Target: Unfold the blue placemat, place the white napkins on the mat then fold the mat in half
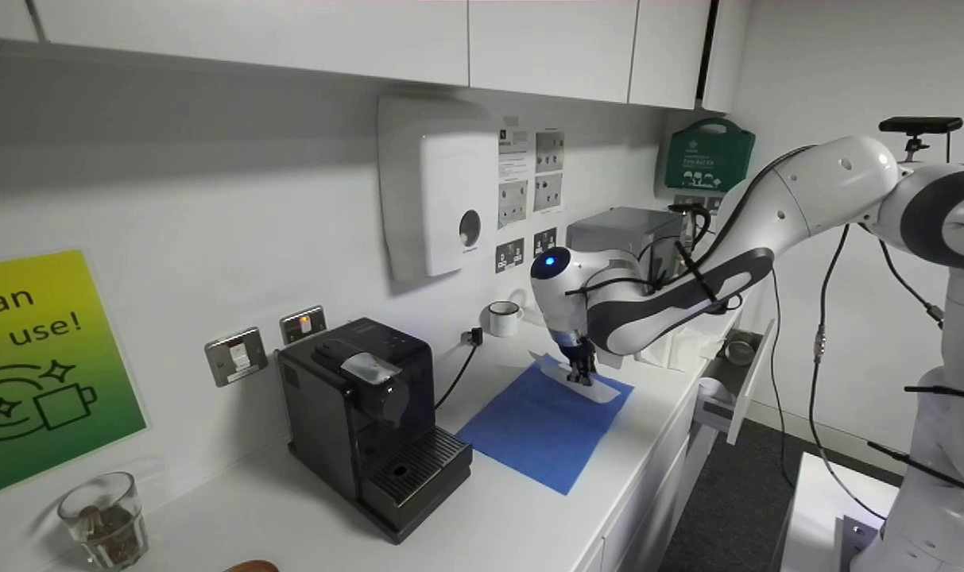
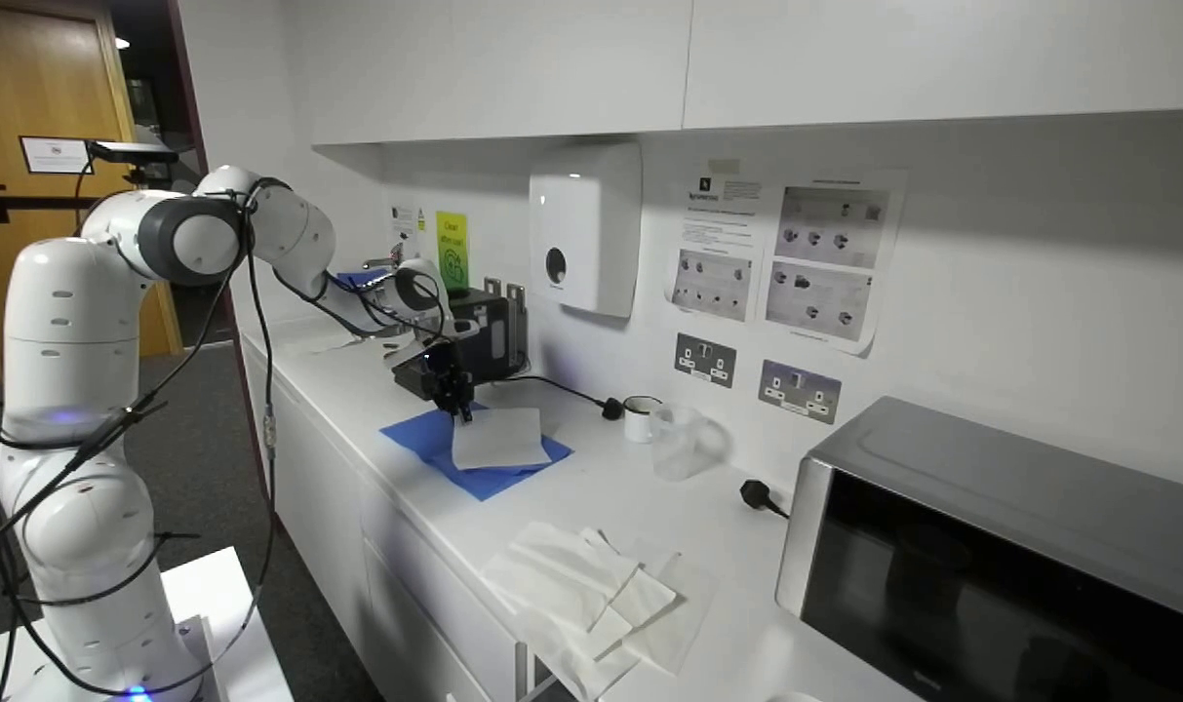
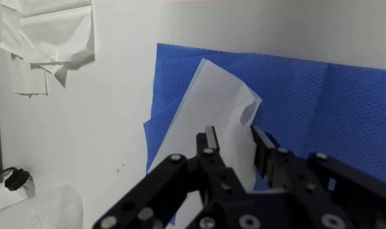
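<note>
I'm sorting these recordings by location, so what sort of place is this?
Probably a shared office kitchenette: a black coffee machine, a microwave and a sign about cleaning after use.

Pointing the gripper (image 1: pixel 581 380) down at a white napkin (image 1: pixel 602 392) lying on the blue placemat (image 1: pixel 533 429), at the end away from the black coffee machine (image 1: pixel 358 405) standing on the table (image 1: pixel 517 520).

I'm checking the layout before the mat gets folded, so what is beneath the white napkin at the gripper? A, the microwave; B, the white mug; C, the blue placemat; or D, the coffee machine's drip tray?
C, since the wrist view shows the blue placemat spreading out from under the white napkin on both sides.
</note>
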Tool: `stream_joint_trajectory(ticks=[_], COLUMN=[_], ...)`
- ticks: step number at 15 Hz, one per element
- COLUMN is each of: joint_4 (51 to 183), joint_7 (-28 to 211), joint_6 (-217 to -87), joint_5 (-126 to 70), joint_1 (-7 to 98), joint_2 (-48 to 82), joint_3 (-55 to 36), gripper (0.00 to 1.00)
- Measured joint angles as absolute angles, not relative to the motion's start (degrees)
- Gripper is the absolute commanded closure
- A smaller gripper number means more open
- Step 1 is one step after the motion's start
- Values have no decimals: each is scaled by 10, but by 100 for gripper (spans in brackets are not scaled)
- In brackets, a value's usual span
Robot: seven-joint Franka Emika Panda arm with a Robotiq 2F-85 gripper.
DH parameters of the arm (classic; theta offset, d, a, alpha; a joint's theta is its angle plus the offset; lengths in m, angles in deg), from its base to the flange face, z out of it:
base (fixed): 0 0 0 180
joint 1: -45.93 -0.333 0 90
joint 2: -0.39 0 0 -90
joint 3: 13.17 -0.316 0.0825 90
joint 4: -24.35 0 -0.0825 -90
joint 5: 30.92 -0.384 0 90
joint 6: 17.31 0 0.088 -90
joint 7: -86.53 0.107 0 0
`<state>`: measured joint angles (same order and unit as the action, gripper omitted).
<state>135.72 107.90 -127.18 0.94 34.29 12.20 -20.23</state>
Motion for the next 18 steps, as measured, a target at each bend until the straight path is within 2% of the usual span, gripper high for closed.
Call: stream_joint_trajectory(ticks=[5, 11, 18], joint_4=[1352, 1333, 1346], joint_7=[1074, 1023, 923], joint_6=[-1270, -1271, -1295], joint_5=[-6, -78, -217], joint_1=[343, 359, 413], joint_2=[122, 106, 27], joint_3=[-200, -190, -159], gripper=[1, 0, 0])
